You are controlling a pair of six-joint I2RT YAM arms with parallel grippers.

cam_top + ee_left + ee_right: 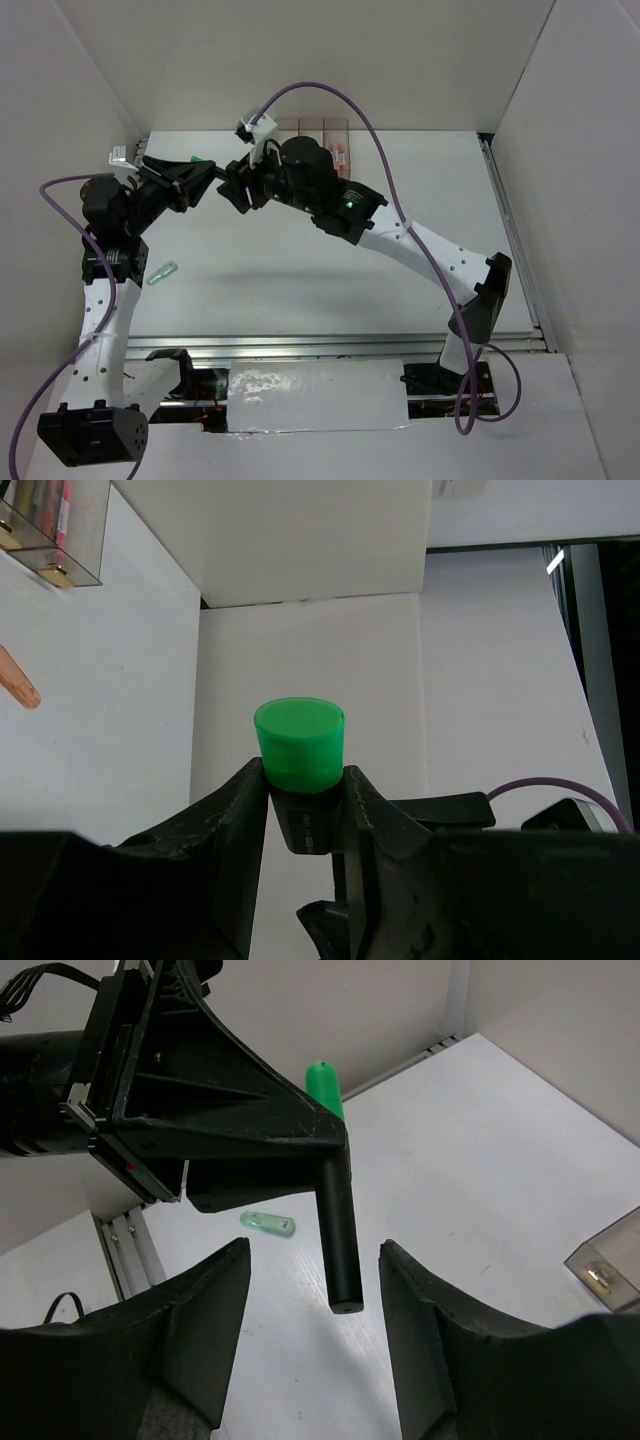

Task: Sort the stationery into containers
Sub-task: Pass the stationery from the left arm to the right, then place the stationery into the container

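Claws face each other above the white bench [300, 280]. The left claw [303, 780] is clamped on a black marker [298, 742] just below its green cap. The right claw [312, 1255] stands partly open, one finger on either side of the marker's barrel end, touching neither side. White walls [300, 60] enclose the bench. A pale green pen [161, 272] lies near the left arm. At the far edge, translucent bins [60, 530] hold several pens, and an orange pen [18, 678] lies on the bench some way from them.
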